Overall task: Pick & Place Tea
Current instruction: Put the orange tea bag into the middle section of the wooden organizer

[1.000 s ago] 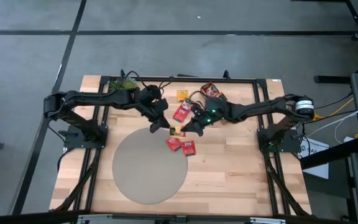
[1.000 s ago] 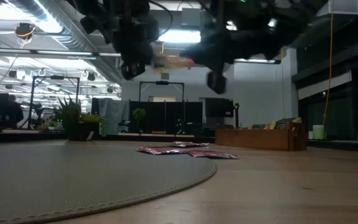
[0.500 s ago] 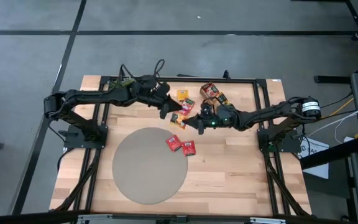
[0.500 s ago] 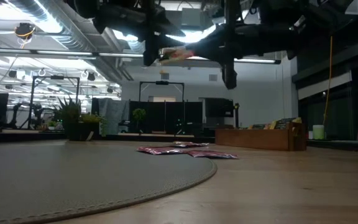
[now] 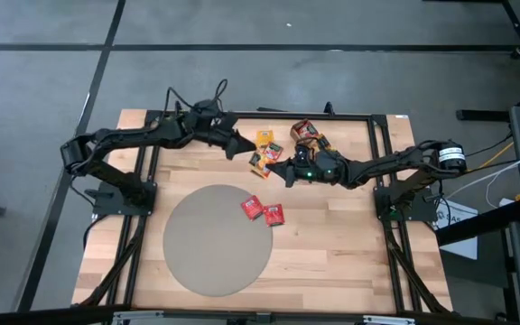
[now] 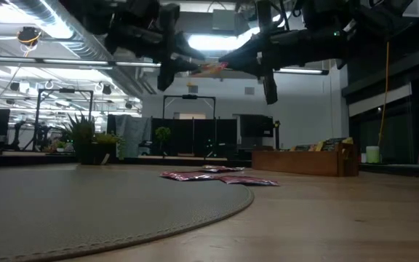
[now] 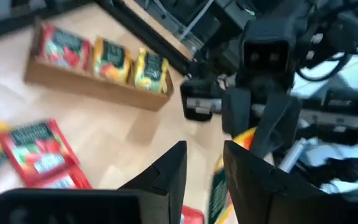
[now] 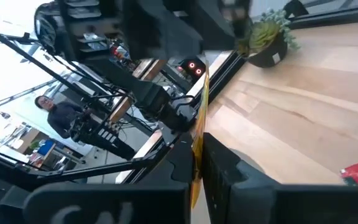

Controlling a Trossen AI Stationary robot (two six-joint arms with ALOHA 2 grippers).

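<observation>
Both arms meet high over the back half of the table (image 5: 332, 244), between its far edge and the round mat (image 5: 215, 262).

The right gripper (image 5: 286, 172) is clamped on a yellow-orange sachet (image 8: 197, 134), which stands on edge between its fingers (image 8: 219, 165). In the low view the same sachet (image 6: 211, 67) hangs well above the tabletop, sticking out of the right gripper toward the left one.

The left gripper (image 5: 245, 146) sits just beside it, nearer the far edge, with its fingers (image 7: 166, 171) parted and nothing between them. In the left wrist view the sachet (image 7: 219, 186) shows just past its fingertips, apart from them, under the right gripper (image 7: 272, 134).

Two red sachets (image 5: 264, 210) lie flat, touching each other, on the mat's rim nearest the right side of the table. More sachets (image 5: 264, 149) lie loose on the bare wood below the grippers, toward the far edge. The wooden tray (image 7: 92, 87) near the far edge holds upright sachets, red and yellow-orange. A potted plant (image 8: 266, 40) stands at the far left corner.
</observation>
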